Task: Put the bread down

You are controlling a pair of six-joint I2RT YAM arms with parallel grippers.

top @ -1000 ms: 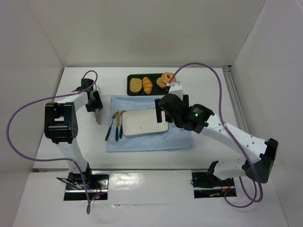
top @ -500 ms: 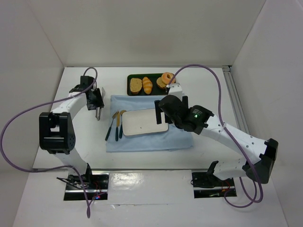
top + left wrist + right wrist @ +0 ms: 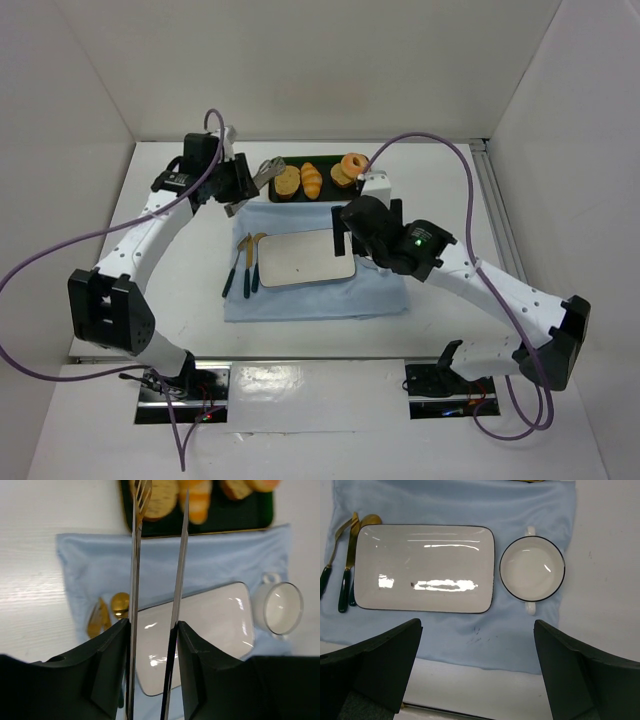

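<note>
The bread is a toast slice at the left end of the dark green tray, beside a croissant, another toast slice and a golden ring bun. My left gripper is shut on metal tongs. The tong tips reach over the tray's left end, above the toast slice, with a gap between the two arms. The bun shows only as an orange edge in the left wrist view. My right gripper is open and empty, hanging over the blue cloth.
A white rectangular plate lies on the blue cloth, with gold cutlery to its left. A white cup stands right of the plate, under my right arm. White walls enclose the table on three sides.
My left arm has swung from the left of the table back and right to the tray, bringing the tongs over the toast slice. The right arm has barely moved.
</note>
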